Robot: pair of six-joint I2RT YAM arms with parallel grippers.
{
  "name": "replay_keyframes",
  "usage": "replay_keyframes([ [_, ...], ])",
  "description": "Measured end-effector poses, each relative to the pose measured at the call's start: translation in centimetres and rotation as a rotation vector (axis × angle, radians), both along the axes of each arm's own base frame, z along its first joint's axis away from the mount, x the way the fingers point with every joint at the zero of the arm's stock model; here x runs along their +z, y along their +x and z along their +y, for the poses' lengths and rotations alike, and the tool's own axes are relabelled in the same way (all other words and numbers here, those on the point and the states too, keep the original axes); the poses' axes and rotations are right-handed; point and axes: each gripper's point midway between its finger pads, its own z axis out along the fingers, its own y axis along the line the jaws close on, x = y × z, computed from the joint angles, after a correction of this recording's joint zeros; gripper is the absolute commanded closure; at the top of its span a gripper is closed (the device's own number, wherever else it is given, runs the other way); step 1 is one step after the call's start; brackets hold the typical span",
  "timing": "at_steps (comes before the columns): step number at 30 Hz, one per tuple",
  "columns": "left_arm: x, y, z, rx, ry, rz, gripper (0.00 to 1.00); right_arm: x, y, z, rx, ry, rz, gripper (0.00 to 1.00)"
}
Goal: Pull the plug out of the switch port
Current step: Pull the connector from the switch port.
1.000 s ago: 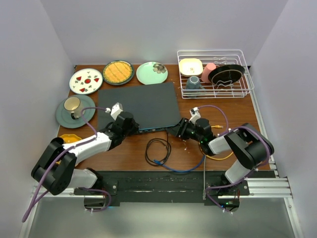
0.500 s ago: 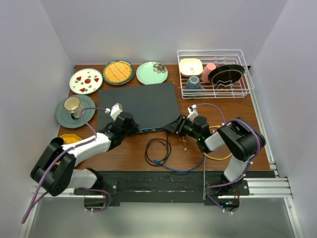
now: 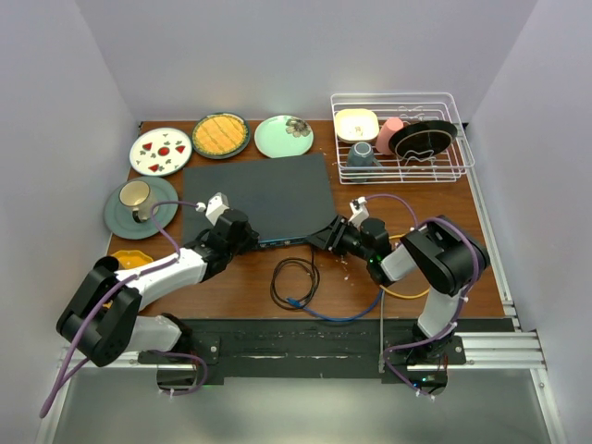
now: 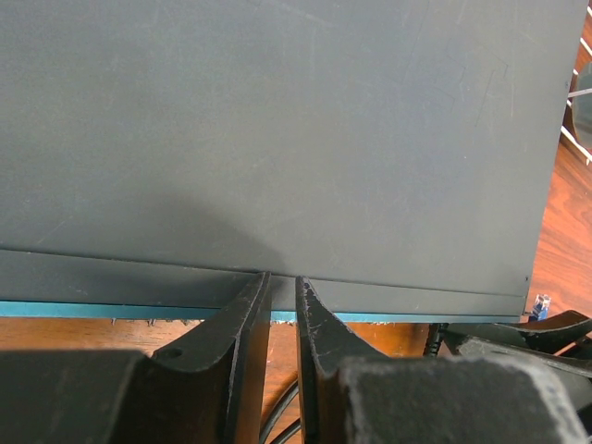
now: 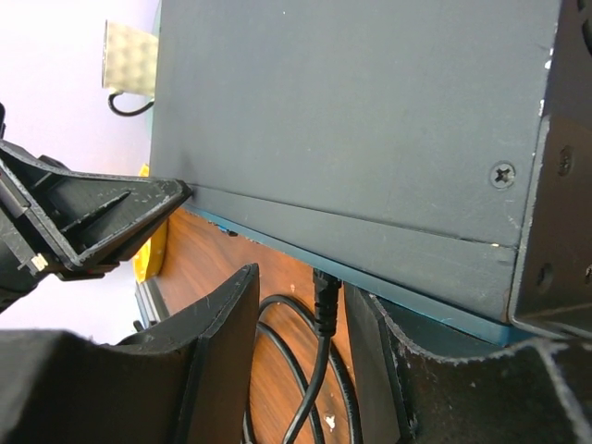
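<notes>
The right gripper (image 5: pixel 298 305) stood apart, one finger on each side of the black plug (image 5: pixel 324 298). The plug sat in the blue front edge of the switch (image 5: pixel 351 120), directly ahead. The left gripper (image 4: pixel 282 282) was nearly together, gripping nothing, tips against that edge.

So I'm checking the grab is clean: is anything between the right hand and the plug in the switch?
Nothing visible. The plug, seated in the switch, sits inside the open right hand; only its cable trails below.
</notes>
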Motion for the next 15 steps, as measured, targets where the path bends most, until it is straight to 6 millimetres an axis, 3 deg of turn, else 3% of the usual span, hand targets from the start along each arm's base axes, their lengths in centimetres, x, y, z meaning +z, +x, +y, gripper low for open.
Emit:
replay_keyframes([
  [15, -0.03, 0.00, -0.03, -0.001, -0.002, -0.003, 0.78, -0.72, -0.01, 0.30, 0.010, 0.021, -0.001, 0.61],
])
